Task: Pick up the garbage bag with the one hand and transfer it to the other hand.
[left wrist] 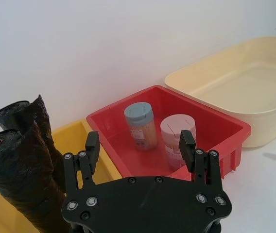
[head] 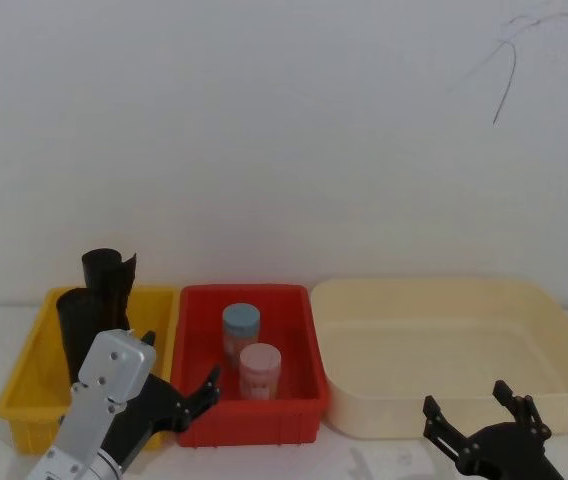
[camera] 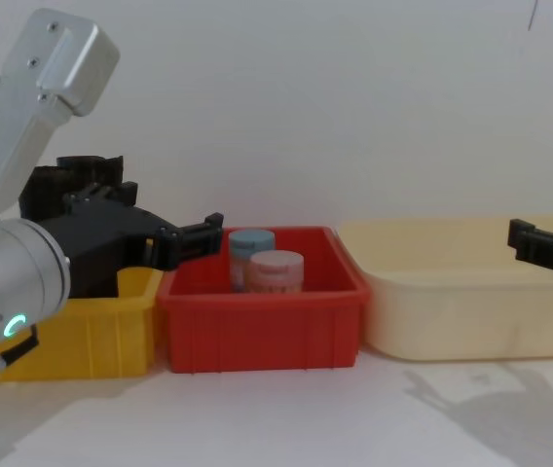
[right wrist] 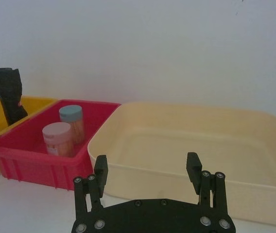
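Left gripper sits nearest, low at the front, jaws apart w/ nothing between them. In the head view it is by the front walls where the yellow bin meets the red bin. Right gripper is also low at the front, jaws apart and empty, just before the cream tub.

Chest view adds a lit green ring light on the left arm's silver joint. From the side it puts that gripper above the yellow bin's rim, one finger pointing toward the jars.

Left wrist view gives the closest look at the garbage bag: a black crinkly roll w/ rounded end, standing on end in the yellow bin. It touches a second black roll w/ ragged flared top, just behind it. Head view has the two one behind the other in that bin.

Red bin holds 2 jars, both upright: blue-lidded jar at the back, pink-lidded jar just in front; touching or not, can't tell.

The 3 containers stand in a row on the white table, yellow, red, cream from left to right, walls close together.
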